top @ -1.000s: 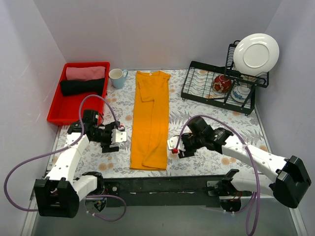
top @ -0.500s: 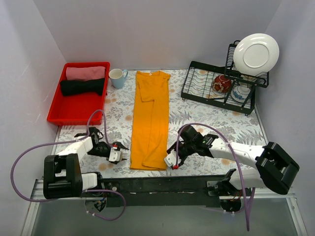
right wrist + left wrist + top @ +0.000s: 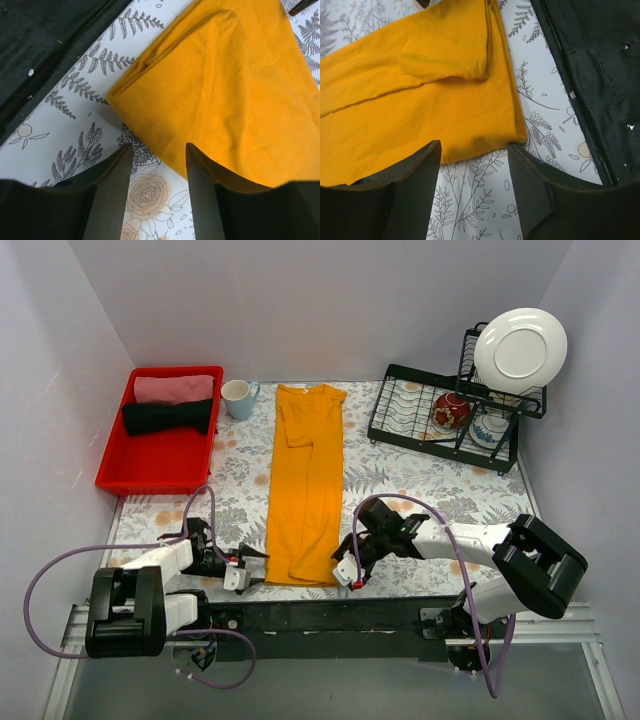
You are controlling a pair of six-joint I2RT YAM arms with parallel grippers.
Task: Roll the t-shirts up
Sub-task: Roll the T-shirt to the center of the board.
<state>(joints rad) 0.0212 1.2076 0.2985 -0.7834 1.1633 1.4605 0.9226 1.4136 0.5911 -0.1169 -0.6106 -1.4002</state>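
The orange-yellow t-shirt (image 3: 308, 480) lies folded into a long narrow strip down the middle of the floral cloth, neck at the far end. My left gripper (image 3: 250, 566) is open and low on the table just left of the shirt's near hem corner; the hem (image 3: 470, 130) lies just beyond its fingertips. My right gripper (image 3: 347, 565) is open and low just right of the near hem; in the right wrist view the shirt's corner (image 3: 200, 100) lies at its fingertips. Neither holds cloth.
A red bin (image 3: 115, 475) with a pink and a black rolled cloth stands at the back left, a light blue mug (image 3: 238, 398) beside it. A black dish rack (image 3: 400, 430) with a white plate, a red bowl and cups is at back right. The black base bar (image 3: 330, 615) runs along the near edge.
Both arms have lowered and drawn toward the near edge, bringing the open grippers down beside the shirt's near hem corners. The shirt has not moved.
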